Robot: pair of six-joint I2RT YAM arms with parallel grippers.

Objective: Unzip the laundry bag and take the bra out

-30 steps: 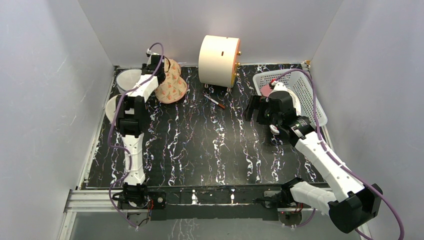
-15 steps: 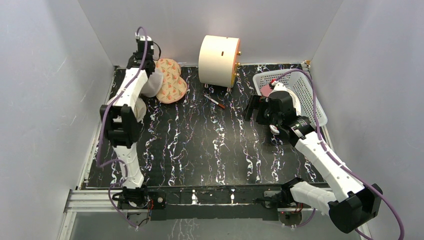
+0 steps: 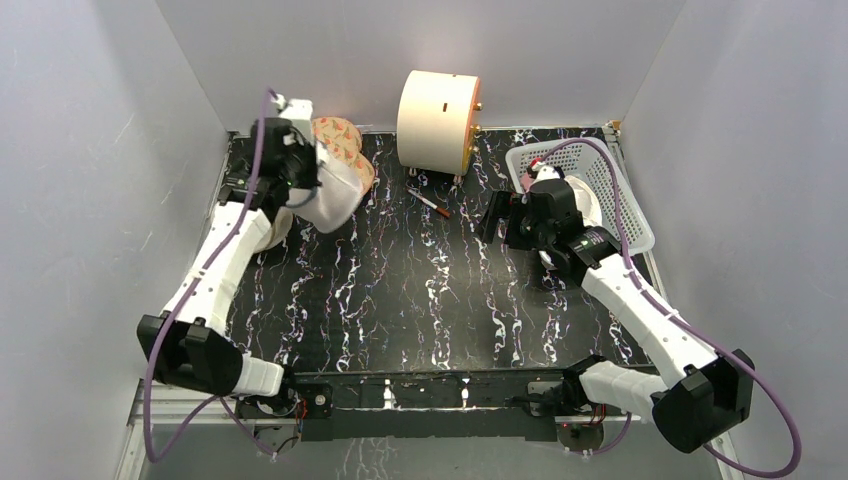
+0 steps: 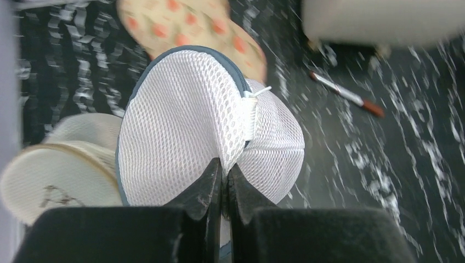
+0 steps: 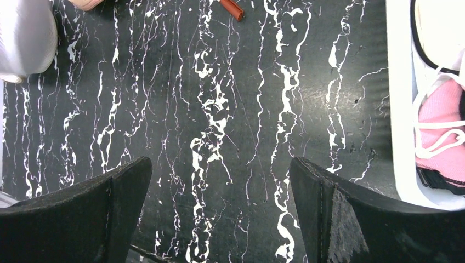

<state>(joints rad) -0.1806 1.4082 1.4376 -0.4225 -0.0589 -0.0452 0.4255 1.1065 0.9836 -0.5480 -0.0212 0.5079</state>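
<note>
Since before, the left claw (image 3: 300, 168) has lifted the laundry bag (image 3: 336, 196) at the far left. From its wrist, it pinches the mesh tight, zip (image 4: 253, 109) showing. Right claw (image 5: 219, 186) waits wide open, likely for the zip. No bra shows yet.

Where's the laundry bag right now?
Top view, far left: the laundry bag is pinched in the left gripper, next to the orange patterned pouch.

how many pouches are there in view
3. The mesh laundry bag is pinched in the left claw; the orange patterned pouch lies just behind it; the cream pouch lies beside it, far left. Others may be hidden by the arm.
</note>
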